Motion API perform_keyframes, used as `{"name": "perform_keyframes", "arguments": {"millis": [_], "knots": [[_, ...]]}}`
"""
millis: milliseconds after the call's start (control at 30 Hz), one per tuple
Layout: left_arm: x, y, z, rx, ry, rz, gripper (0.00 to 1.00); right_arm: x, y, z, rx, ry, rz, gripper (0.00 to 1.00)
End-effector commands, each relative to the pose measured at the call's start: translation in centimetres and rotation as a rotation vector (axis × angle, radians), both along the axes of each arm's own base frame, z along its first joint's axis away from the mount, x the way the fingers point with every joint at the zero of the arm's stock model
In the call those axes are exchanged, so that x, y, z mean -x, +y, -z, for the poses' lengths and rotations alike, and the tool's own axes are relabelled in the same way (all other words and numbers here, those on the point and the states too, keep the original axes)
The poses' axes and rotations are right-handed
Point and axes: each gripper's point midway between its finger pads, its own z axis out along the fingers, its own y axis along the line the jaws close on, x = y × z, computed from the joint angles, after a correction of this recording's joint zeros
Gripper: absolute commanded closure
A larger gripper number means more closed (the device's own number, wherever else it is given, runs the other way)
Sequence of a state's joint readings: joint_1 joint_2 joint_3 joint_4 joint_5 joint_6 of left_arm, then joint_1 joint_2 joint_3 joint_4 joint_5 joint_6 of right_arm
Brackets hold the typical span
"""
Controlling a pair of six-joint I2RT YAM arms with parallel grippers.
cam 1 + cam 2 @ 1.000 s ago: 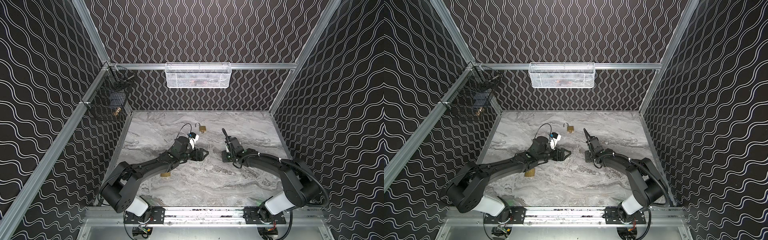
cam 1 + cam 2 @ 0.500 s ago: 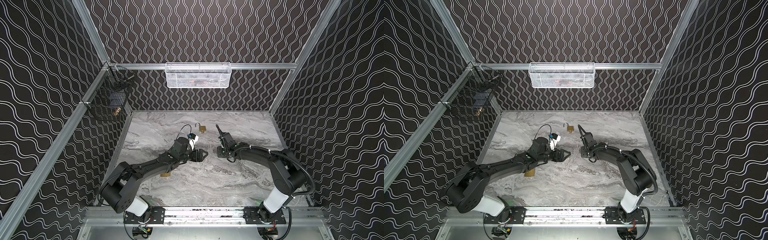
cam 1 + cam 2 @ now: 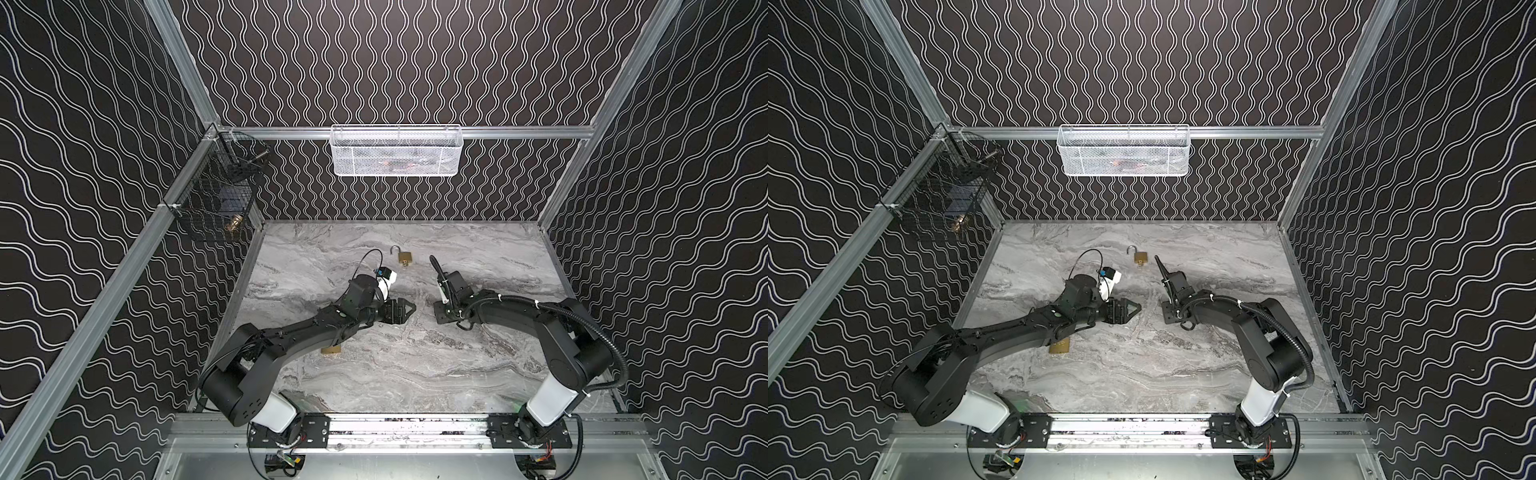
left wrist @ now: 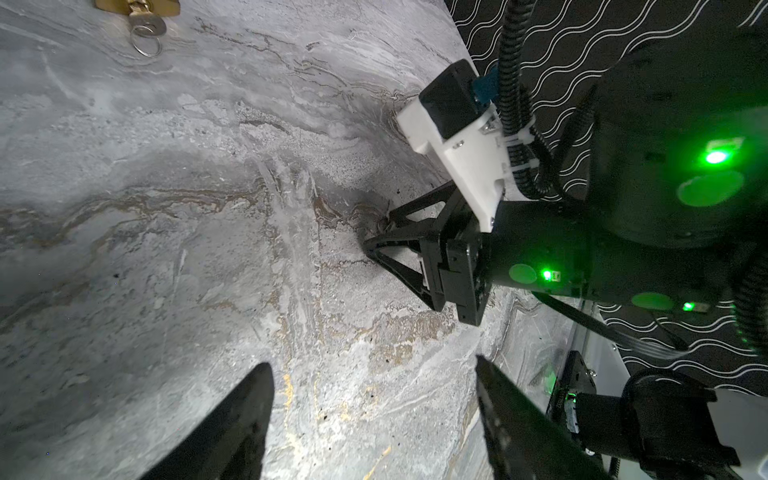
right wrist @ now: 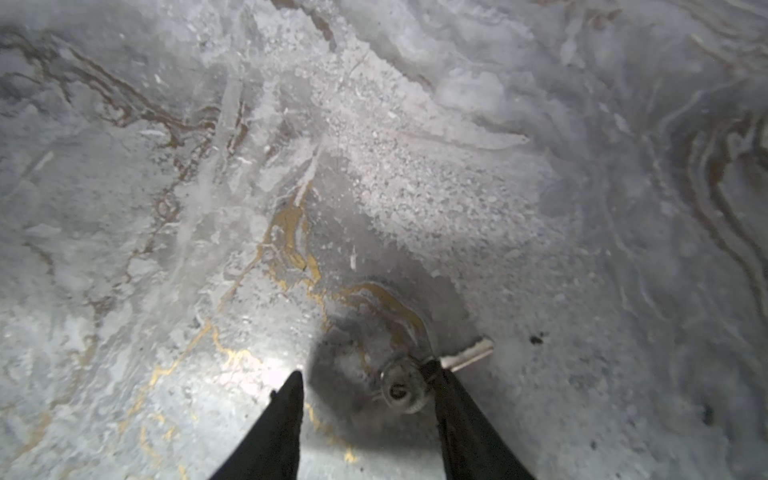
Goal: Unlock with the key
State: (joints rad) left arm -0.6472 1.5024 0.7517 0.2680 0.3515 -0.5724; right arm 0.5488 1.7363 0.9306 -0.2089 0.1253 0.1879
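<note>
In a top view my left hand (image 3: 409,309) is spread, empty; the brass lock (image 3: 331,350) lies behind it. Right wrist view: my right hand (image 5: 365,370) is spread, the key (image 5: 403,388) touching one finger (image 5: 457,407). A bump could flick it away.

The marble-look worktop (image 3: 415,374) is pale grey, streaked with darker grey and thin brown-gold veins. The enclosure's walls (image 3: 374,62) are black, covered in white wavy lines. The long metal mesh basket (image 3: 396,151) is white; the wire cage basket (image 3: 216,195) is black. The small metal padlock (image 3: 406,258) is brass-yellow with a silvery shackle.
</note>
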Motion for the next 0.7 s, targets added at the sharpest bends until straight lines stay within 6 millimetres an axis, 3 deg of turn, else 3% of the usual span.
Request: {"name": "perform_keyframes", "arguments": {"millis": [0,367,533,667], "knots": [[-0.11,0.08,-0.52,0.010,-0.015,-0.006,0.22,-0.89,0.44,-0.28,0.011,-0.029,-0.039,0.50],[-0.14,0.17,-0.46,0.003,-0.013,-0.010,0.22,-1.29,0.88,-0.50,0.013,-0.027,-0.067,0.72],[-0.19,0.23,-0.47,-0.001,-0.012,-0.011,0.22,-0.90,0.68,-0.70,0.003,-0.026,-0.055,0.94],[-0.19,0.31,-0.63,-0.001,-0.014,-0.015,0.21,-0.50,0.29,-0.96,0.006,-0.024,-0.040,0.99]]}}
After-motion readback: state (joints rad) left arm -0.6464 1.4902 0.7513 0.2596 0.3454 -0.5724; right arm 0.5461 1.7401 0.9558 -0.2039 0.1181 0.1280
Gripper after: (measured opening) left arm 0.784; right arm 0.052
